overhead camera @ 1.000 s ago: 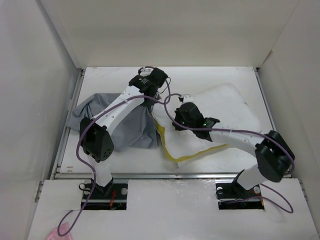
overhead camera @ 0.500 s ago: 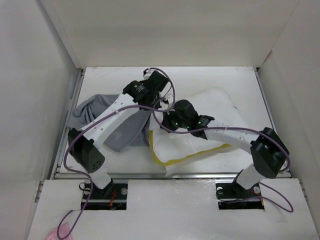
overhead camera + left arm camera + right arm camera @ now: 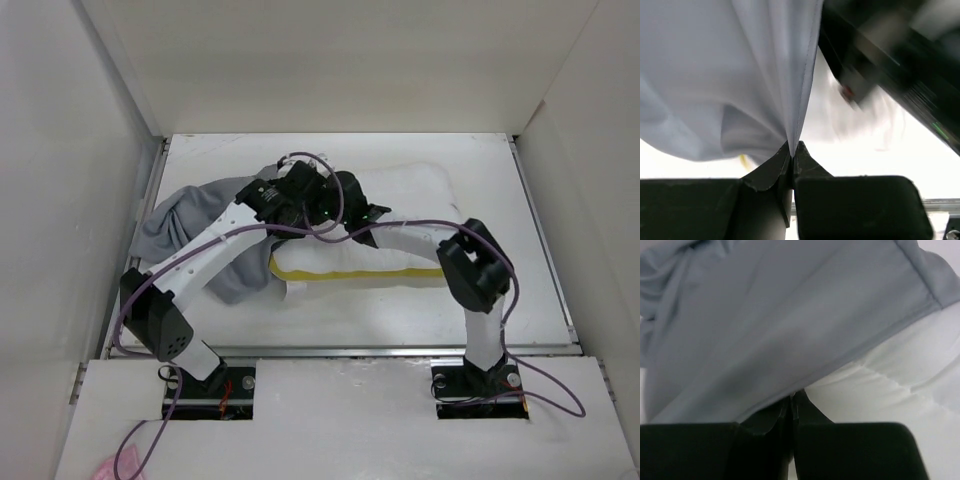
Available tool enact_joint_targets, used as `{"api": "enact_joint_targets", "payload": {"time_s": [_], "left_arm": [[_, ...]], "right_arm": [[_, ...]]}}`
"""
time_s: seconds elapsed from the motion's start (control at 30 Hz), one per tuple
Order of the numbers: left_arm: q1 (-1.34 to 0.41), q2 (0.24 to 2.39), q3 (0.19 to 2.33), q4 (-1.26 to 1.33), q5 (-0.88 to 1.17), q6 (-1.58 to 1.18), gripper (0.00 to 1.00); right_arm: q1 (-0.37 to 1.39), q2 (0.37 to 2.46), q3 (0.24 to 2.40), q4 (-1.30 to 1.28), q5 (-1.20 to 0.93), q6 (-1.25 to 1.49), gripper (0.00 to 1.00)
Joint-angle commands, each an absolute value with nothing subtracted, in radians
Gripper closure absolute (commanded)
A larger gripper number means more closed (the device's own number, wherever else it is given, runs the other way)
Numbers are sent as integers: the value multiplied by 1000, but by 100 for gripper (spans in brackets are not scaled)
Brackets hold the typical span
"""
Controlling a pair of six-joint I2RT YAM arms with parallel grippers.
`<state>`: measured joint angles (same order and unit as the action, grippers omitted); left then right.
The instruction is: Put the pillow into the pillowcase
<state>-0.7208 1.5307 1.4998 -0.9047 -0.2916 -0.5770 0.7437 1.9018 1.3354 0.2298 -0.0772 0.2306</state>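
Note:
The white pillow (image 3: 410,215) lies across the middle of the table, its yellow band (image 3: 350,272) along the near edge. The grey pillowcase (image 3: 175,225) lies crumpled at the left, its open end against the pillow's left end. My left gripper (image 3: 302,196) is shut on the pillowcase hem; the left wrist view shows the cloth (image 3: 715,75) pinched at the gripper (image 3: 794,146). My right gripper (image 3: 342,198), close beside it, is shut at the pillow's left end. In the right wrist view the pillowcase (image 3: 765,315) drapes over that gripper (image 3: 792,399), with the pillow (image 3: 890,390) to the right.
White walls enclose the table (image 3: 520,300) on the left, back and right. A metal rail (image 3: 340,350) runs along the near edge. Purple cables (image 3: 315,225) loop round both wrists. The right arm's body (image 3: 890,50) shows blurred just beside the left gripper.
My right gripper has swung left, dragging and turning the pillow until it lies crosswise against the pillowcase opening. My left gripper has shifted a little nearer, still holding the hem.

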Motion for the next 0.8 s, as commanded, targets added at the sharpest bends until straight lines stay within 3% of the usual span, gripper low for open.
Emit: {"api": "enact_joint_targets", "payload": {"time_s": [0.0,0.03,0.1,0.13,0.17,0.23,0.27,0.4,0.53,0.77], "left_arm": [[-742,1538,1493,-891,-308,-577,100],[-733,1539,1483,-891,-319,-577,100],[-713,1551,1483,-891,-342,-591,100],[-687,1563,1470,-882,-342,-610,93],[-677,1563,1470,-882,-362,-611,78],[-655,1574,1470,-882,-399,-640,54],[-635,1574,1457,-882,-408,-649,29],[-594,1548,1431,-859,-426,-663,20],[-594,1510,1341,-821,-370,-683,20],[-632,1391,1143,-822,-336,-819,25]], "right_arm": [[726,2018,1468,339,-32,195,93],[716,2034,1483,322,3,195,85],[707,2025,1464,339,41,160,56],[707,2005,1427,339,55,140,17],[707,1979,1404,339,70,121,7],[707,1881,1356,328,81,78,0],[707,1844,1332,310,90,68,0],[707,1672,1168,190,72,67,0],[707,1559,1041,48,-150,-49,0],[873,1471,957,-21,-247,-270,0]]}}
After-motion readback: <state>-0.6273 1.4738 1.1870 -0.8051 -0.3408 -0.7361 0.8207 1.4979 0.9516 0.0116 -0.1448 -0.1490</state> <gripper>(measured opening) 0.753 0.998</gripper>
